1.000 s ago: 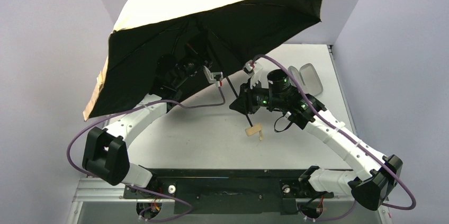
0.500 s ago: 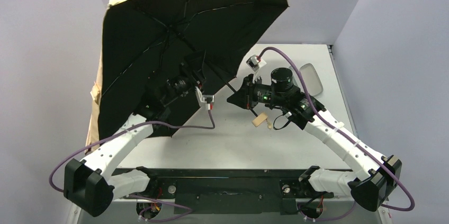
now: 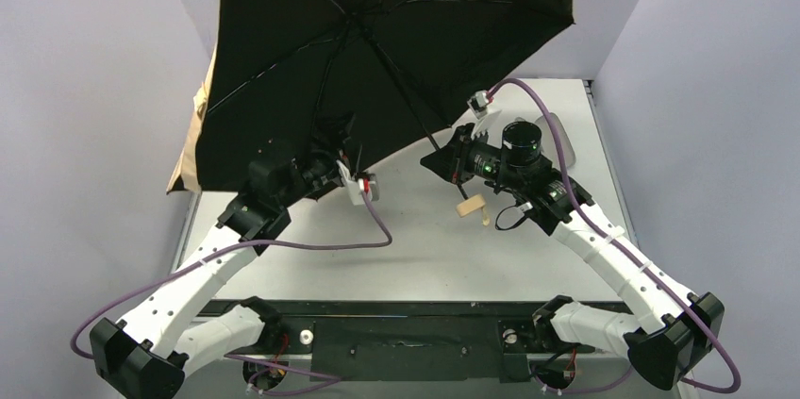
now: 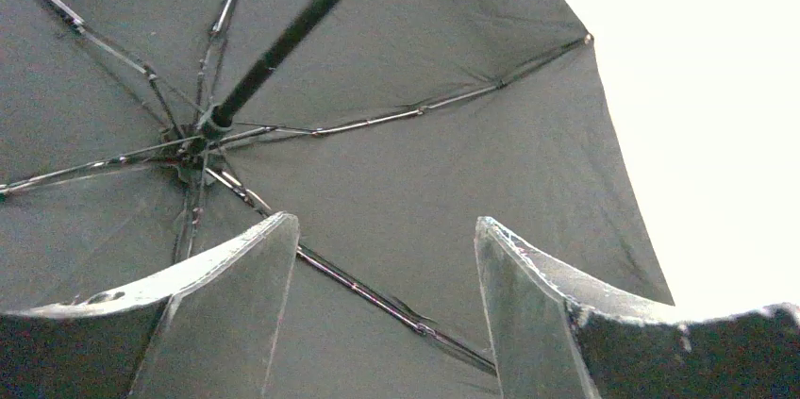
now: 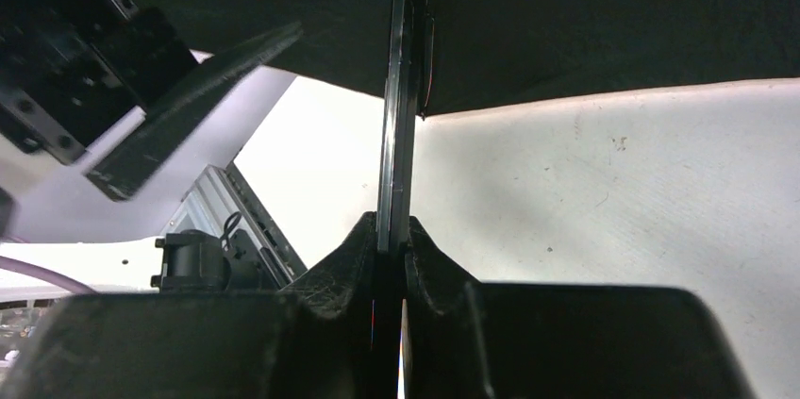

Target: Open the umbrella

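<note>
One narrow pinch by the right hand (image 5: 391, 239) on the thin shaft (image 5: 401, 88) holds the open umbrella (image 3: 377, 41) aloft over the far left of the counter (image 3: 443, 257) (the left hand (image 4: 387, 229) gapes wide, empty), so the broad canopy (image 4: 425, 135) could twist or slip loose.

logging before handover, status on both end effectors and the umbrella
Left end effector open, empty. Right end effector shut on thin black shaft. Tan-beige folding umbrella fully spread, black lining toward the top camera.

Left tool (image 4: 387, 227) gapes wide (wrist tilted upward), right tool (image 5: 393, 229) pinches the umbrella (image 3: 377, 41) by its shaft.
</note>
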Motion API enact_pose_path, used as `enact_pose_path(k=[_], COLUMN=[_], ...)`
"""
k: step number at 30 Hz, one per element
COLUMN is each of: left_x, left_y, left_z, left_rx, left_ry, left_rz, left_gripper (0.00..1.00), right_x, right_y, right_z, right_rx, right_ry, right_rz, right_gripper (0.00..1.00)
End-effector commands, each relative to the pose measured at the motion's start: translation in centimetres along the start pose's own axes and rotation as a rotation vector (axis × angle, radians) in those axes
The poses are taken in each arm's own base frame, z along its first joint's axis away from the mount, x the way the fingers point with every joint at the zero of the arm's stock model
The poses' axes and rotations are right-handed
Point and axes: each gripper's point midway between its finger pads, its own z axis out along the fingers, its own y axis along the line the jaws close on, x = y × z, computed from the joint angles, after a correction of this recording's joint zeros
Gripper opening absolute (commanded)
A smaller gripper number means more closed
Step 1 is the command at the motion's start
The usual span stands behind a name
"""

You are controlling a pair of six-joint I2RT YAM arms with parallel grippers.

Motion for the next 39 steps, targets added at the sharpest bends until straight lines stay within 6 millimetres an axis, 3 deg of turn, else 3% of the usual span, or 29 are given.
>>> enact_pose_path(k=[1, 6, 11, 18, 20, 22, 24, 26, 27, 29, 31, 33, 35, 39], left_x=[-1.7, -2.6, -3.1, -3.0, -2.5, -1.9, -1.5, -0.9, -0.6, 0.4, 1.4, 2.2, 3.3, 6.4], left_y=[1.9, 3.0, 4.8, 3.2, 2.0, 1.1, 0.9, 1.0, 1.2, 1.7, 2.7, 4.0, 5.7, 6.6], left_z=[-0.6, 0.5, 2.0, 3.2, 3.4, 3.4, 3.2, 2.6, 2.4, 1.5, 0.6, -0.3, -1.2, -1.4], left_rx=[-0.007, 0.041, 0.08, 0.184, 0.218, 0.246, 0.255, 0.272, 0.283, 0.334, 0.373, 0.41, 0.419, 0.429], left_ry=[-0.011, -0.05, -0.055, -0.088, -0.088, -0.074, -0.052, -0.014, 0.005, 0.079, 0.156, 0.234, 0.325, 0.446], left_rz=[-0.155, 0.257, 0.438, 0.626, 0.664, 0.702, 0.72, 0.72, 0.727, 0.745, 0.758, 0.773, 0.805, 0.823], left_gripper=[0.66, 0.66, 0.66, 0.58, 0.49, 0.17, 0.01, 0.0, 0.0, 0.0, 0.0, 0.0, 0.0, 0.0], right_x=[-4.5, -1.9, -0.6, -0.2, -0.2, -0.4, -0.6, -0.9, -1.2, -2.2, -3.5, -5.3, -6.9, -8.8], right_y=[3.7, 5.2, 6.4, 7.6, 7.9, 8.1, 8.0, 7.9, 7.8, 7.4, 6.9, 6.2, 5.3, 3.8], right_z=[-0.9, -0.7, -0.7, -0.4, -0.4, -0.4, -0.4, -0.6, -0.9, -1.4, -2.1, -3.1, -4.1, -6.3], right_rx=[-0.132, -0.191, -0.234, -0.273, -0.285, -0.289, -0.28, -0.265, -0.25, -0.218, -0.182, -0.144, -0.104, -0.03], right_ry=[-0.168, -0.093, -0.051, -0.032, -0.029, -0.031, -0.032, -0.039, -0.046, -0.068, -0.093, -0.131, -0.167, -0.216], right_rz=[-0.111, -0.206, -0.274, -0.314, -0.326, -0.337, -0.347, -0.365, -0.377, -0.389, -0.385, -0.372, -0.355, -0.349], right_gripper=[0.0, 0.0, 0.0, 0.0, 0.0, 0.0, 0.0, 0.0, 0.04, 0.28, 0.44, 0.54, 0.58, 0.6])
